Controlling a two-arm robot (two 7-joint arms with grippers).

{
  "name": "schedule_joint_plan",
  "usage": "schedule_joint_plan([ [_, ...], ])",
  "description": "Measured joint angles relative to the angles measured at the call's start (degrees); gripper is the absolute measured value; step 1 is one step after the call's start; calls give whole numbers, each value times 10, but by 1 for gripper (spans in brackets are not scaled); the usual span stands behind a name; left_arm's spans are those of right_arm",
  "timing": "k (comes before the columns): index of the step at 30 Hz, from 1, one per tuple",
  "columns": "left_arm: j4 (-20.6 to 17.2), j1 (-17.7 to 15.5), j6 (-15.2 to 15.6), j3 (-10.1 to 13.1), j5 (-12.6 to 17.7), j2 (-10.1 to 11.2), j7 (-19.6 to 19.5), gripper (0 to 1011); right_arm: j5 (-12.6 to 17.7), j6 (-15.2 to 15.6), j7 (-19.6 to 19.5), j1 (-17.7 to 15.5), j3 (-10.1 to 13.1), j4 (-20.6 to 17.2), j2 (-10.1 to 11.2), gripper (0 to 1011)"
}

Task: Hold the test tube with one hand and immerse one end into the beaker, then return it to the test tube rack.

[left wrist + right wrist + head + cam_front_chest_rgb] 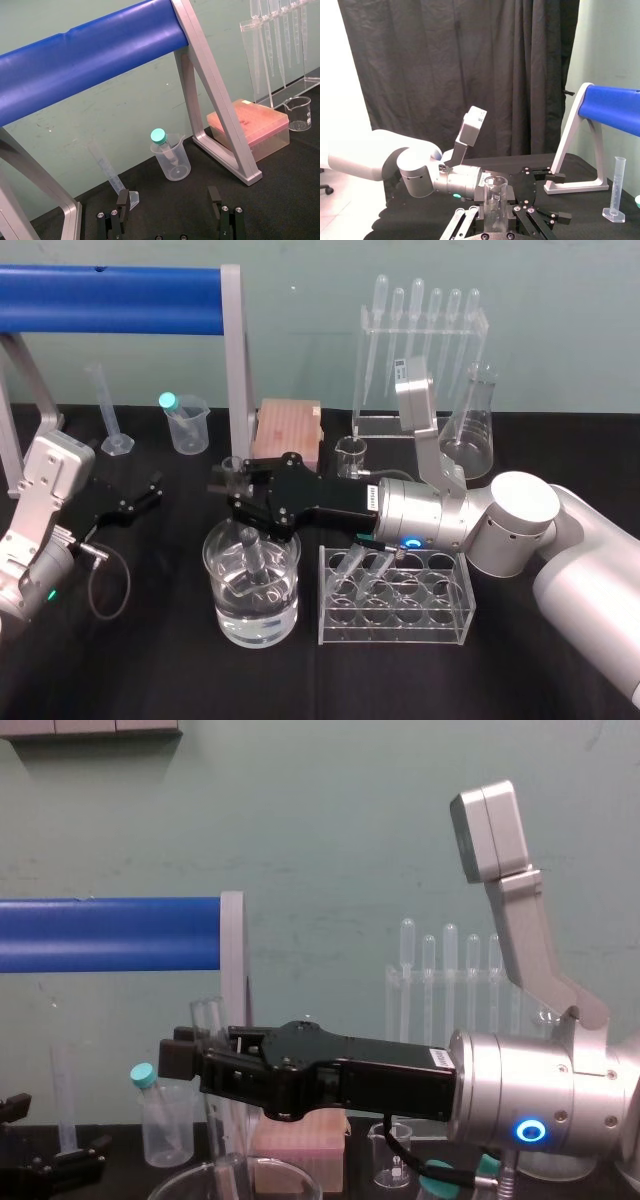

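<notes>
Reaching leftward over the black table [150,660], right gripper [240,502] sits directly above the beaker [225,620]. Fingers clenched on the test tube [256,558], gripping its upper part. Tube roughly upright, slightly tilted. Its flared rim pokes up on the far side of the gripper, and its lower end is down inside the beaker, below the rim. Beaker holds clear liquid in its lower half; cannot tell whether the tube tip is under the surface. From the chest view, the tube [209,1018] rises above the black fingers and passes down toward the beaker rim [185,1182]. In the right wrist view, the tube [496,200] stands between the two finger linkages.

Test tube rack [395,615] just right of the beaker, near edge of table, with two short tubes leaning in its far-left cells.

Left gripper [135,500] parked at far left, well apart from the beaker, fingers spread wide with nothing between them [169,200].

Behind: blue bar frame [110,298], graduated cylinder [110,415], plastic beaker [188,428] with a teal-capped tube, pink box [288,430], small glass beaker [351,456], pipette stand [420,350], conical flask [470,430].
</notes>
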Motion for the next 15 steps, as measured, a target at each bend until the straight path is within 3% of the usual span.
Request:
schedule_joint_plan([
  [15,0,0,0,0,0,0,0,1000,0,0,0,0,0,0,0,230],
])
